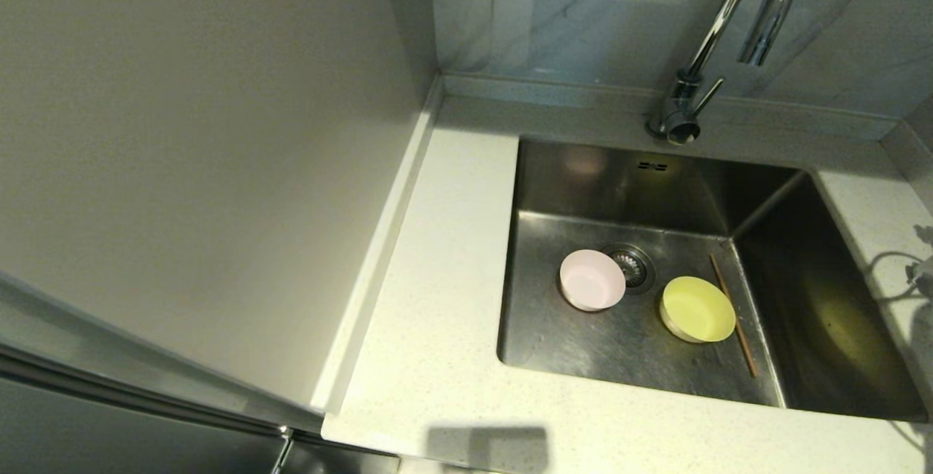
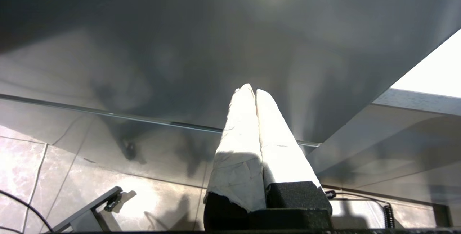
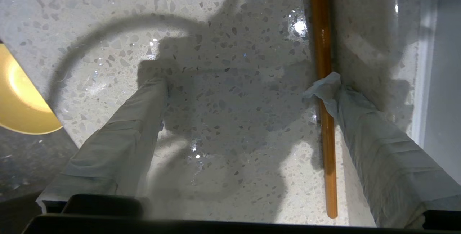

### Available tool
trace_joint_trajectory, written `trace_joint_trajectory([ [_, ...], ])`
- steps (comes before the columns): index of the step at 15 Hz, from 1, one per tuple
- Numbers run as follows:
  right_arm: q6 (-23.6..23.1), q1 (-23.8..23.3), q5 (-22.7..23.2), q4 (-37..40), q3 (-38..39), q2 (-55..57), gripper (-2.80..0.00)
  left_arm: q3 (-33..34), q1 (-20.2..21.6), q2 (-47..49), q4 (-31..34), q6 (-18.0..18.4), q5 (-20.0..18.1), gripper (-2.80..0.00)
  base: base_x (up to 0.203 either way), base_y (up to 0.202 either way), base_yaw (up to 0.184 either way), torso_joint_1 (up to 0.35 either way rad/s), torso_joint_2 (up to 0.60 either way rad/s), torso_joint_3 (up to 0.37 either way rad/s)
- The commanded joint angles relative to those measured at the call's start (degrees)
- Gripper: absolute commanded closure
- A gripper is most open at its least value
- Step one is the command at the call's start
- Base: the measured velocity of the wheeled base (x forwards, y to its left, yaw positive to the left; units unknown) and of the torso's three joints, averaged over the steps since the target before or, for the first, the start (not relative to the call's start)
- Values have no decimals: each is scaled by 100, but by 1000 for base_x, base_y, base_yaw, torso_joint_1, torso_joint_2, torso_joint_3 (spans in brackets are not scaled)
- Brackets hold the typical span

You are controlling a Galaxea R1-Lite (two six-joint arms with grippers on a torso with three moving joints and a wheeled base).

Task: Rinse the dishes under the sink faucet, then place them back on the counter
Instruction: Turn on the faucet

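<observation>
Speckled stone under right end effector (image 3: pixel 236 90): taped fingers spread wide over the off-white desk (image 3: pixel 223 39), nothing pinched; one fingertip touches a brown chopstick (image 3: pixel 324 61) lying along the raised edge.
Left end effector (image 2: pixel 251 91): taped fingers pressed together, low beside a dark cabinet front, above the tiled floor (image 2: pixel 21 162).
Sink (image 1: pixel 605 182): steel basin set in the desk; pink bowl (image 1: pixel 592 279) touching the drain strainer (image 1: pixel 633 264), yellow-green bowl (image 1: pixel 697 308) near it, second chopstick (image 1: pixel 733 313) just beside that bowl.
Faucet (image 1: pixel 718 29): chrome gooseneck at the back rim.
Open room: bare desk left and in front of the sink; grey wall panel (image 1: pixel 182 131) bounds the left.
</observation>
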Motion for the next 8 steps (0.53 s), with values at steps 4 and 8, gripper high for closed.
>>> trace_joint_trajectory([
  [4, -144, 7, 309, 6, 102, 165, -280, 0, 0, -18, -2, -4, 3, 0, 0, 0, 0, 0, 0, 0],
  [8, -441, 233, 388, 202, 184, 42, -280, 0, 0, -18, -2, -4, 3, 0, 0, 0, 0, 0, 0, 0],
])
